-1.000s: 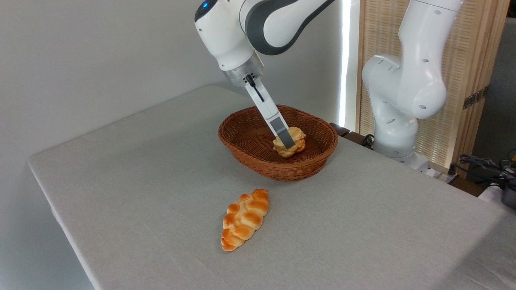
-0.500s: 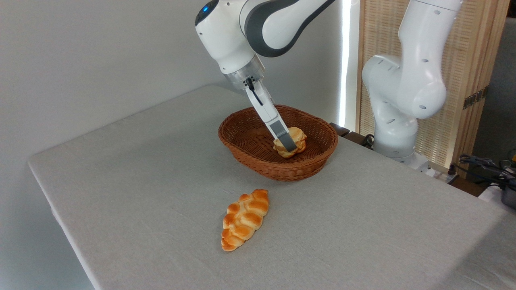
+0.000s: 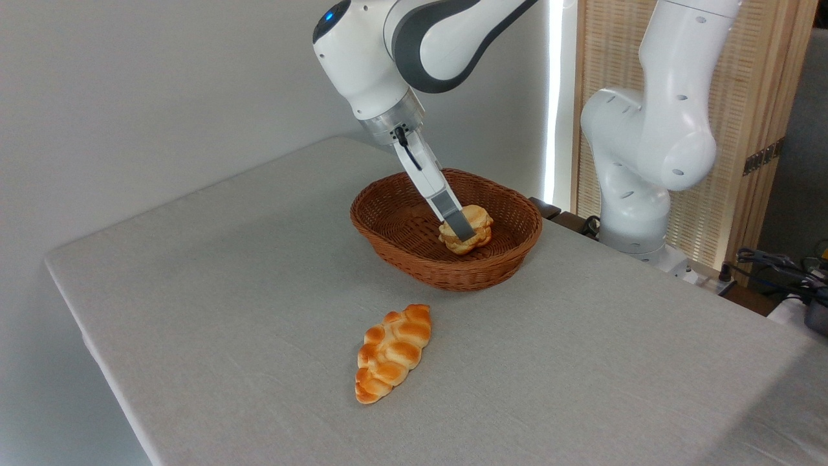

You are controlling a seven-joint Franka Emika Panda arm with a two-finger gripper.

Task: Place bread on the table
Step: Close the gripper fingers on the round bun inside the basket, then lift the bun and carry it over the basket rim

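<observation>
Reaching down into the basket [image 3: 446,259], the pincer [image 3: 463,230] sits right at the bread [image 3: 475,228]. Only one grey finger [image 3: 458,222] shows, and it lies flat against the near side of the bread. The other finger is hidden behind the bread, so I cannot tell if the pincer is squeezing the bread or just touching it.

The bread is a small round bun, pale gold, with a split through its middle. It is inside the basket, toward the right part of it, and I cannot tell if it rests on the bottom or is a little bit up.

From the pincer, a long thin white part slants up and to the left. It joins a silver ring, and above that is the big white arm [image 3: 369,52] with a blue light on top. The arm bends over from the upper right, where its fat white base [image 3: 640,162] stands beside the far edge of the table [image 3: 213,291].

All around the pincer is the brown woven basket, and its rim stands between the bread and the open table. Below the pincer and to the left, well apart from the basket, a shiny orange braided loaf [image 3: 391,353] lies on the grey cloth of the table. Behind the pincer, to the right, is a wooden slat screen [image 3: 757,97], and some dark cables [image 3: 776,262] lie far off to the right
</observation>
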